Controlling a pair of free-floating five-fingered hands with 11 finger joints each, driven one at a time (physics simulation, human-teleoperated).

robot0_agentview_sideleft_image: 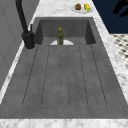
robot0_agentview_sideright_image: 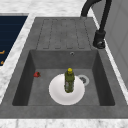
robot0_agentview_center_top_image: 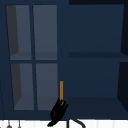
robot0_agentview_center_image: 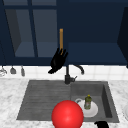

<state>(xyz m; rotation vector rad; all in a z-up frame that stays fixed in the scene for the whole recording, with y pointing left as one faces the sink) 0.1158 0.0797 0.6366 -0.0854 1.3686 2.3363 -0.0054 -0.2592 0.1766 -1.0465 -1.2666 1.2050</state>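
The left robot hand (robot0_agentview_center_image: 58,61) hung at the foot of the wall cabinet's brass handle (robot0_agentview_center_image: 61,37), fingers straight and spread upward, fingertips at the handle's lower end, nothing clasped. The right robot hand (robot0_agentview_center_image: 102,124) sat at the front edge of the sink (robot0_agentview_center_image: 110,100); its fingers could not be judged. A green bottle (robot0_agentview_sideright_image: 69,80) stood upright on a white plate (robot0_agentview_sideright_image: 56,92) in the basin. In my judgement, a sound grip would need the fingers curled fully round the handle before any pull.
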